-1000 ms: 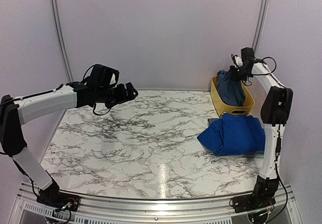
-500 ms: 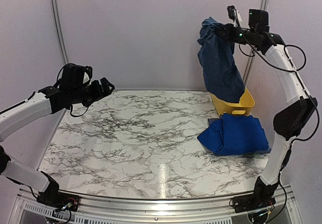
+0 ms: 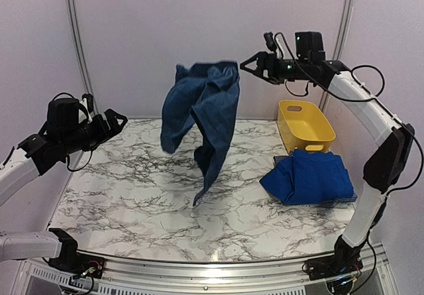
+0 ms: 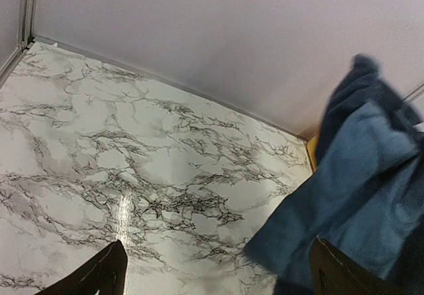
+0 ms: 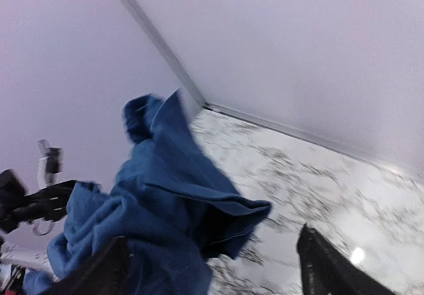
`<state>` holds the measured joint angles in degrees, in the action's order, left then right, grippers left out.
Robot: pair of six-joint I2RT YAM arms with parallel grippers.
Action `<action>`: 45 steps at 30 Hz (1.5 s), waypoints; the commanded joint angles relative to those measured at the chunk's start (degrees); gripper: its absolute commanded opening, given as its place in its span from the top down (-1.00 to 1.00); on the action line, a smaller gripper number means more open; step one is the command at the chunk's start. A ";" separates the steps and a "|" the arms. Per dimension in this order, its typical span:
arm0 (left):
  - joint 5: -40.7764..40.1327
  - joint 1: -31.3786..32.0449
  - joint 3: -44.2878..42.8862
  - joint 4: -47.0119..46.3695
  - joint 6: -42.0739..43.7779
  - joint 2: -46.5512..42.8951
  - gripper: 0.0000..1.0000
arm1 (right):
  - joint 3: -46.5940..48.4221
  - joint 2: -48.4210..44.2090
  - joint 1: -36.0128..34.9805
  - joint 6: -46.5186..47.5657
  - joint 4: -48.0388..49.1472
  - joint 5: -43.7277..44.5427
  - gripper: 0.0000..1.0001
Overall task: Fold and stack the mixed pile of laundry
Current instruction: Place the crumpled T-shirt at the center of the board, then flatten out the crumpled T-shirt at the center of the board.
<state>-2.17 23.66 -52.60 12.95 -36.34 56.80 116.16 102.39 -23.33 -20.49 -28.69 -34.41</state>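
Right pincer (image 3: 247, 65): apart, empty.
Denim garment (image 3: 205, 103): loose in air just ahead, likely to land flat for folding.
Left pincer (image 3: 116, 118): apart, empty.

Denim garment (image 3: 211, 106) soft matt cloth; table (image 3: 126, 189) glossy marble-look.

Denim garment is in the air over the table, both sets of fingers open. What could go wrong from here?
1. The denim garment looks bunched and free of the right gripper, so it may land crumpled on the table and need spreading before folding.
2. Its top corner is close to that gripper's fingers and could snag there.
3. The left gripper sits off to the side, too far to steer it.
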 commanded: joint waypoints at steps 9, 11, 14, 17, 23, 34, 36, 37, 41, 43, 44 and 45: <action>3.52 3.36 7.11 6.71 -4.13 0.14 -0.96 | -23.74 -1.83 -4.87 17.54 -15.77 7.55 -0.55; 2.51 7.74 5.84 7.93 -4.76 5.15 -0.88 | -27.53 -3.19 -8.76 19.73 -15.96 8.95 -0.54; -0.25 14.61 4.57 8.86 -8.22 12.91 -0.74 | -34.38 -5.41 -11.51 19.70 -13.93 9.53 -0.54; -0.85 18.79 3.30 8.74 -12.51 20.18 -0.63 | -39.33 -6.63 -12.43 19.37 -12.48 9.87 -0.54; -3.60 20.53 2.22 9.11 -18.37 30.08 -0.54 | -45.75 -5.06 -14.36 19.26 -10.83 11.61 -0.54; -2.57 14.75 -9.66 15.79 -9.60 48.18 -0.09 | -50.44 3.39 -16.82 13.50 -7.80 9.33 -0.26; -0.34 11.17 -10.39 13.53 -6.55 47.88 0.25 | -50.59 4.10 -17.14 12.37 -6.85 8.61 -0.18; 1.08 9.19 -11.04 12.50 -5.04 47.26 0.42 | -50.53 4.18 -17.50 12.04 -6.08 7.45 -0.12; 5.53 3.35 -18.38 11.00 0.44 42.37 1.00 | -49.55 4.35 -21.84 11.55 -1.88 0.47 -0.01; 6.15 2.16 -23.48 11.02 2.51 39.66 1.00 | -47.67 5.22 -25.49 10.96 1.53 -4.47 0.03; 6.14 2.17 -25.99 11.15 3.18 38.72 1.00 | -46.33 5.78 -27.22 10.52 3.12 -6.66 0.06; 6.79 2.10 -28.17 11.21 3.24 38.10 1.00 | -44.59 6.22 -28.77 10.33 4.16 -8.91 0.08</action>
<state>1.15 25.80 -71.72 25.32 -38.26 102.04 66.08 106.52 -45.52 -8.32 -32.03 -31.83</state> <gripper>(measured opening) 0.006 0.480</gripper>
